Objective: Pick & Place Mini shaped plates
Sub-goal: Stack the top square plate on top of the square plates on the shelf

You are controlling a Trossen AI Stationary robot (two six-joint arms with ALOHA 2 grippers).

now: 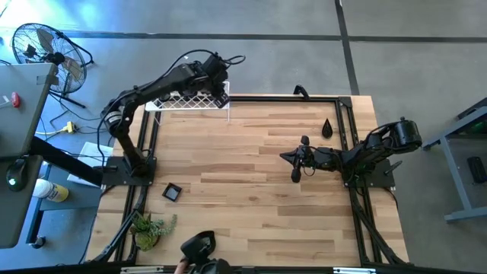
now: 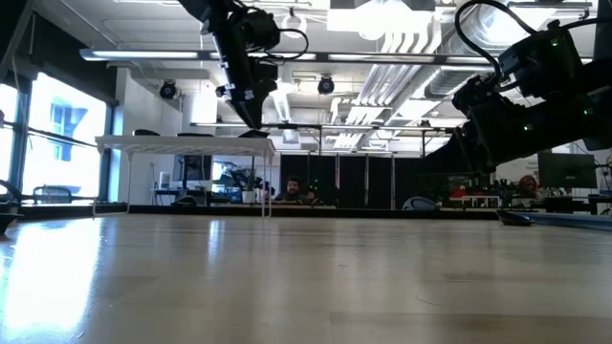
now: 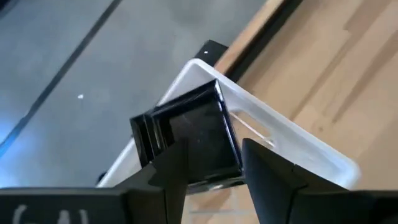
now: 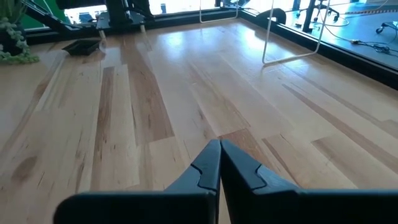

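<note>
The left arm's fingers (image 3: 211,165) are part open over a square black plate (image 3: 193,127) on the white rack's (image 3: 280,134) end at the bench's far edge, while the right arm's fingers (image 4: 219,163) rest clenched mid-bench.

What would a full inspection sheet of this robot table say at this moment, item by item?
Surface: wooden table, mostly bare.
Job's things: square plate below the left gripper's fingers on the white rack; another square plate near the left arm's base; teardrop plate at the right edge.
Clutter: small green plant at the near left corner.
Grippers: left gripper part open over the square plate at the rack's corner; right gripper shut, empty, low over the table.
Cables: black cables looping off the left arm.
Surroundings: floor fan, grey floor.
</note>
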